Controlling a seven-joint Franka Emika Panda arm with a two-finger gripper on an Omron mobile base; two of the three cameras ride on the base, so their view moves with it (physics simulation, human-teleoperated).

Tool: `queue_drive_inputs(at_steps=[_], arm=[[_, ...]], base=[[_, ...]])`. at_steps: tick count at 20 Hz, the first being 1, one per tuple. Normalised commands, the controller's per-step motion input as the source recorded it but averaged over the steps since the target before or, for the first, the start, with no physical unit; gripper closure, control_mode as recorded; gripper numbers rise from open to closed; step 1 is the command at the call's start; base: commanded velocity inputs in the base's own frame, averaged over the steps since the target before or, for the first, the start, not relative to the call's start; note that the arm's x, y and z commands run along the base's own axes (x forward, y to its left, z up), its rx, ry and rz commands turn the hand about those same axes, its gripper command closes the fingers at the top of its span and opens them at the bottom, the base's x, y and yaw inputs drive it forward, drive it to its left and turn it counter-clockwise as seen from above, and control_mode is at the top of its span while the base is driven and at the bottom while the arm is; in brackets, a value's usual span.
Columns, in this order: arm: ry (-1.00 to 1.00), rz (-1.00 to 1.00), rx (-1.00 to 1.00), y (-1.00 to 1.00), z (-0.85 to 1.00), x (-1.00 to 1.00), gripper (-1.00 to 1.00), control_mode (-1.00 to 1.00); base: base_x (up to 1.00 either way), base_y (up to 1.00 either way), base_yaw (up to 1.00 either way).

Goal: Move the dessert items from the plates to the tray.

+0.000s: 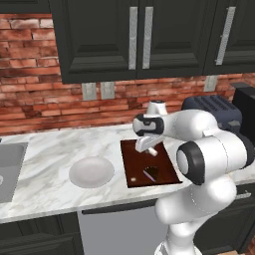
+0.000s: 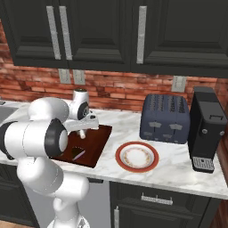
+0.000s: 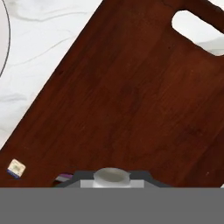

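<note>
I've got the gripper clamped on the marshmallow above the tray, w/ risk it bounces or rolls off if released too high.

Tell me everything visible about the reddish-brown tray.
The tray is a flat rectangular board, dark reddish-brown with a wood-like grain. A pale rounded slot is cut through one end, showing the marble beneath. It lies flat on the white marble counter, between the grey plate and the red-rimmed plate, touching neither. On it rest a dark brown wedge and a tiny pale piece near its front edge. The pincer hangs above it, holding a small white cylinder.
</note>
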Motion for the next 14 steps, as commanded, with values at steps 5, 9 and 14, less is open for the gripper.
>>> queue_drive_inputs(at_steps=[5,9,14], arm=[[0.00,-0.01,-0.04,-0.08,-0.05,0.06,1.00,-1.00],[0.00,0.00,0.00,-0.05,-0.16,0.16,1.00,-1.00],[0.00,0.00,0.00,-0.03,-0.23,0.08,1.00,-1.00]], base=[[0.00,0.00,0.00],[0.00,0.00,0.00],[0.00,0.00,0.00]])
